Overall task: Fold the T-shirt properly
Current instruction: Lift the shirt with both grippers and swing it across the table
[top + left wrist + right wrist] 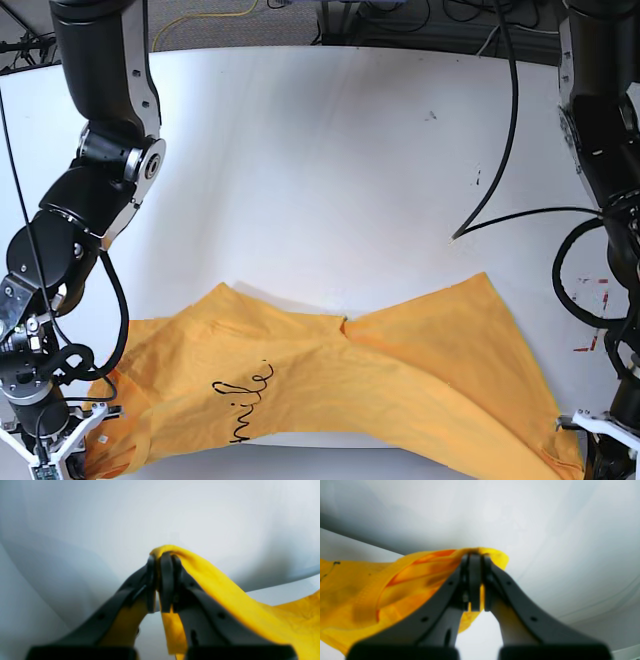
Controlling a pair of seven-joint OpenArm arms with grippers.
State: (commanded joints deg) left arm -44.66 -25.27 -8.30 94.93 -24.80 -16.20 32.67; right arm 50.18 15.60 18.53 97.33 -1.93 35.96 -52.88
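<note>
I was a robot with 2 arms, working over a white table [330, 150]. The T-shirt [400, 370], orange-yellow with black cursive lettering on its front, lay spread across the near part of the table, sagging in the middle and drawn toward both near corners.

My left fingers [160, 562] were closed tight on a bunched peak of yellow cloth; from the left wrist view the fabric [225, 587] draped away down to the right. My right fingers [475, 560] were likewise pressed together on a fold of the shirt, with what looked like a ribbed hem or collar band [370, 590] trailing off to the left in the right wrist view. In the base view, my right arm [90, 200] stood at that view's left and my left arm [600, 130] at its right, each reaching down to an end of the garment at the bottom edge.

I judged the step in hand to be a 2-point lift, holding the shirt by 2 edges in order to stretch or carry it over for a fold. The next move would call for both arms travelling together at matched height and pace, keeping the cloth taut so the fold landed flat without wrinkles or a slipped grip.

No containers were visible anywhere on the table
</note>
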